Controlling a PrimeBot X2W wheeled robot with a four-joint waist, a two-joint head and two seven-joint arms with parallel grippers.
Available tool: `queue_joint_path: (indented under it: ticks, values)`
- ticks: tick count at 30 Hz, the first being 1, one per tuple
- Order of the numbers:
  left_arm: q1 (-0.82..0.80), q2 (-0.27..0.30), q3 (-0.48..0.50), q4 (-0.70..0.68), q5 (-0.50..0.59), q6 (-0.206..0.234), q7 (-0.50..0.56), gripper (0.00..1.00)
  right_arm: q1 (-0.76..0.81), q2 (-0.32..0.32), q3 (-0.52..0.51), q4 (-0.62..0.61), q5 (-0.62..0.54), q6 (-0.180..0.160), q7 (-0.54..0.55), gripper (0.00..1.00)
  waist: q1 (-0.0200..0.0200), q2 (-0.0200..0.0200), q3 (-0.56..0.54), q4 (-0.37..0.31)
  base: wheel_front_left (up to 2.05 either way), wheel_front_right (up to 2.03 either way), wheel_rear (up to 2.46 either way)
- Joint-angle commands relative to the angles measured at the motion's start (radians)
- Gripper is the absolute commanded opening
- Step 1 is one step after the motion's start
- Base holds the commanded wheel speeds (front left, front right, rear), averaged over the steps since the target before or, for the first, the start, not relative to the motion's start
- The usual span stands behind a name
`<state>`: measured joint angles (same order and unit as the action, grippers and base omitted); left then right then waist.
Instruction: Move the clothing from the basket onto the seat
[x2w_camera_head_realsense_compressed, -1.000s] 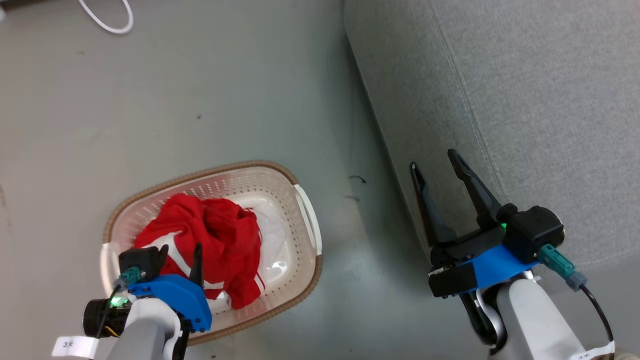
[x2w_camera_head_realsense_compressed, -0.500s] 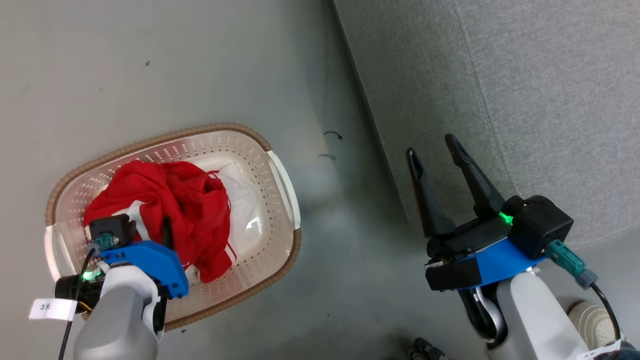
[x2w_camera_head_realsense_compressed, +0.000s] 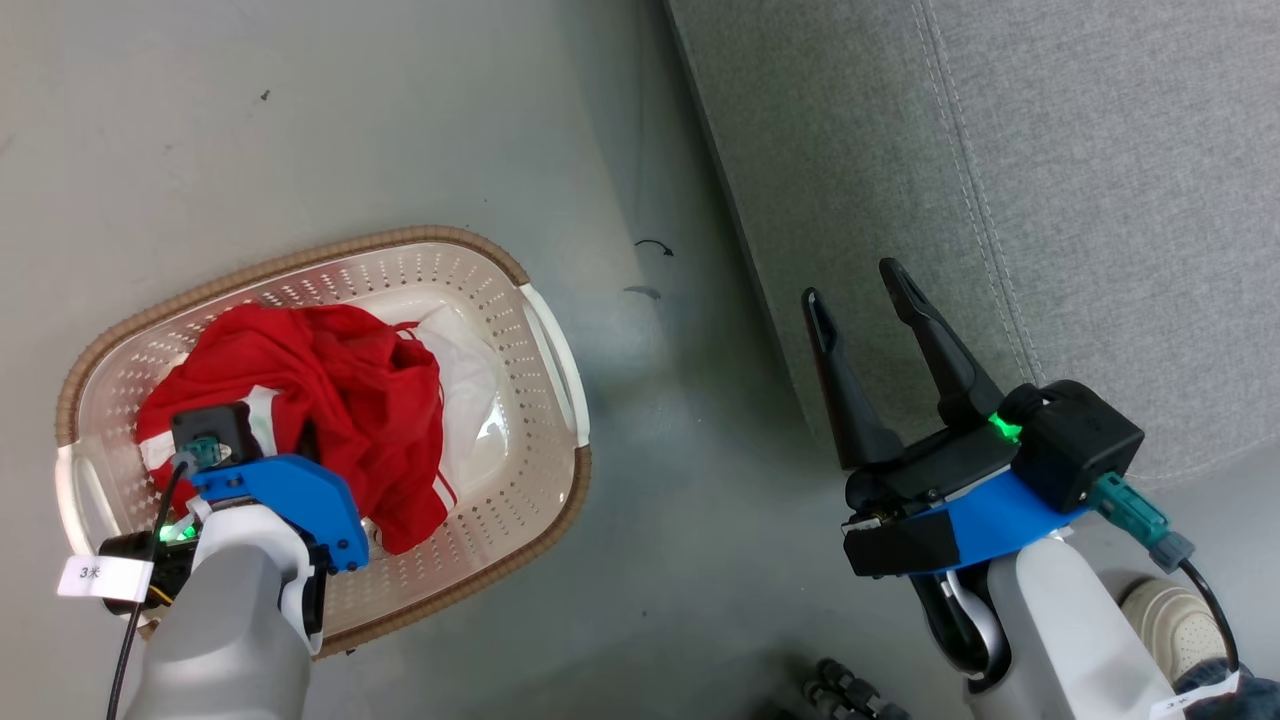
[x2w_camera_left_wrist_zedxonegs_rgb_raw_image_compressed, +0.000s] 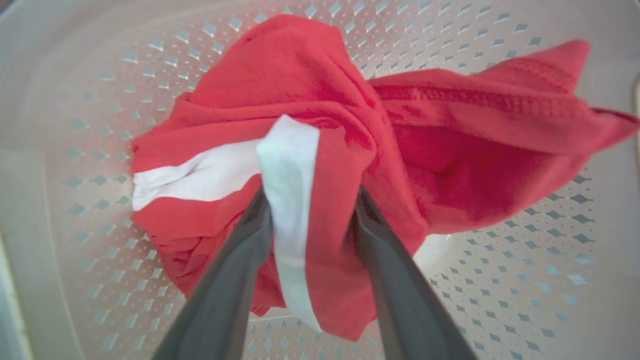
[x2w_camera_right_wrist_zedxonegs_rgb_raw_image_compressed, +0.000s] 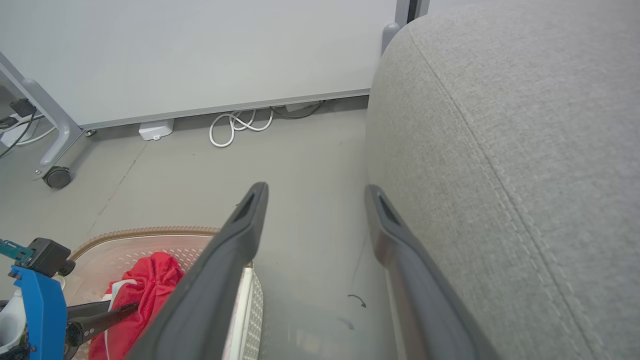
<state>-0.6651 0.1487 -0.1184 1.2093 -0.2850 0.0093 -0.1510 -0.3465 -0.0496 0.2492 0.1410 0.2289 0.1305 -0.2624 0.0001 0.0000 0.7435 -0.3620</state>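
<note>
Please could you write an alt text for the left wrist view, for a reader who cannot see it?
Two long dark fingers of the left gripper stand apart on either side of a fold of bright red soft clothing with white stripes. The clothing lies crumpled inside a cream-white perforated plastic basket.

Left gripper (x2w_camera_left_wrist_zedxonegs_rgb_raw_image_compressed: 311, 195) reaches down, fingers parted; right gripper (x2w_camera_head_realsense_compressed: 852, 282) hovers, fingers spread wide

Legible marks, one entry: you can read "3米" on the white tag (x2w_camera_head_realsense_compressed: 103, 578) beside the left forearm (x2w_camera_head_realsense_compressed: 235, 625). The right arm's tag (x2w_camera_head_realsense_compressed: 1190, 705) is cut off and unreadable.
</note>
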Motion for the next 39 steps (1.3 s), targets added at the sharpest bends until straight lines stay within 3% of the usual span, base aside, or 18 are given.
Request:
queue_joint_path:
  ticks: [1, 9, 23, 32, 39]
  values:
    - [-0.022, 0.003, -0.005, 0.007, -0.005, -0.006, 0.003, 0.0, -0.009, -0.001, -0.002, 0.001, 0.001, 0.0, -0.003, 1.0, -0.0001, 0.0, 0.0, -0.001, 0.0, 0.0, 0.0]
    - [-0.033, 0.019, -0.006, 0.036, -0.024, -0.04, -0.001, 0.0, -0.016, -0.001, 0.008, 0.005, 0.011, 0.0, -0.003, 1.0, -0.0001, 0.0, -0.01, -0.003, 0.0, 0.0, 0.0]
    - [-0.027, 0.002, -0.016, 0.063, -0.048, -0.06, -0.024, 0.0, -0.02, -0.002, 0.004, 0.022, -0.005, 0.0, -0.004, 1.0, -0.0001, 0.0, -0.059, 0.026, 0.0, 0.0, 0.0]
    - [-0.003, -0.037, -0.039, 0.068, -0.053, -0.088, -0.063, 0.0, -0.008, -0.002, -0.015, 0.056, -0.038, 0.0, -0.004, 1.0, -0.0001, 0.0, -0.17, 0.089, 0.0, 0.0, 0.0]
    - [0.045, -0.082, -0.07, 0.056, -0.06, -0.115, -0.101, 0.0, 0.045, -0.002, -0.053, 0.113, -0.074, 0.0, -0.004, 1.0, -0.0001, 0.0, -0.345, 0.144, 0.0, 0.0, 0.0]
